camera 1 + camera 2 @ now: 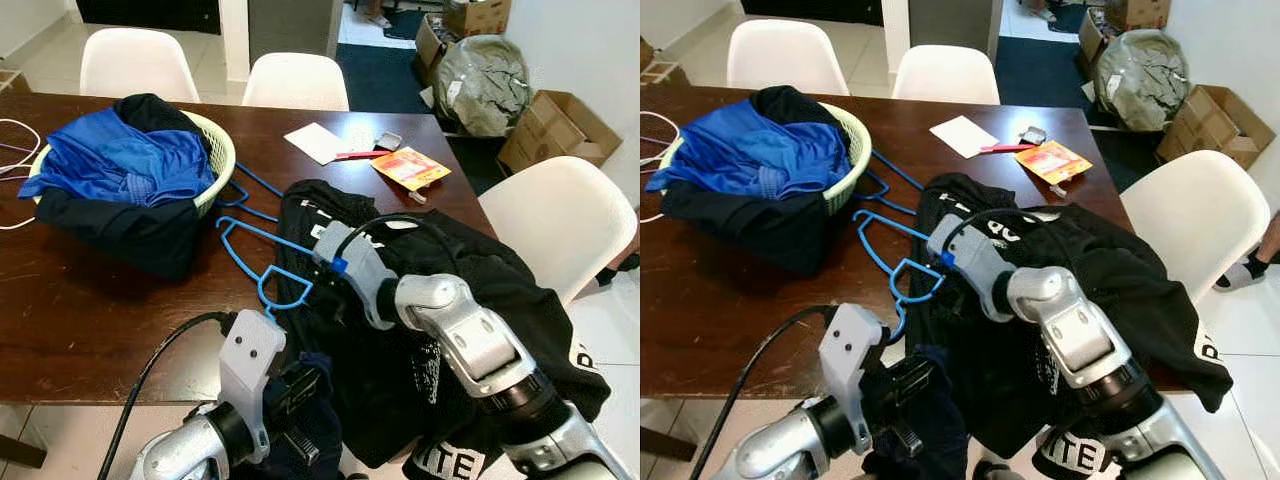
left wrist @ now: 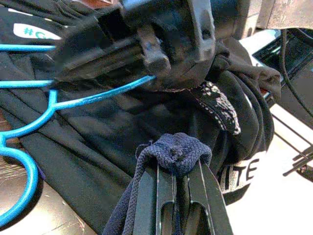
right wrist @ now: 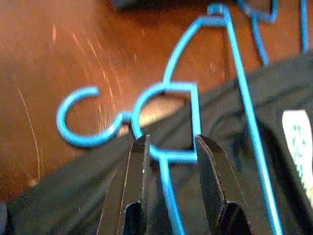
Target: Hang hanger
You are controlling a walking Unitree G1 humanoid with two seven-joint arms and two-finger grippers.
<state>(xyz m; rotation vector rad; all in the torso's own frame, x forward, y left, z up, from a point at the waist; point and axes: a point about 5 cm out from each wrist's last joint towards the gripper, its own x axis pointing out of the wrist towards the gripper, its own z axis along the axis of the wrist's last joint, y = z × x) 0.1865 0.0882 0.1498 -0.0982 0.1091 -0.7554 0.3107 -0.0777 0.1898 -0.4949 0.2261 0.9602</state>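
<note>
A basket [image 1: 222,150] heaped with blue and dark clothes sits at the left of the brown table [image 1: 70,310], and just right of it a blue hanger [image 1: 262,270] lies flat, part of it across a black shirt [image 1: 470,280]. At the near table edge the left gripper [image 2: 172,169] has its fingers clamped on a fold of navy cloth [image 2: 175,152]. The right gripper [image 3: 170,147] hovers over the hanger's neck, its fingers apart on either side of the wire by the hook.
</note>
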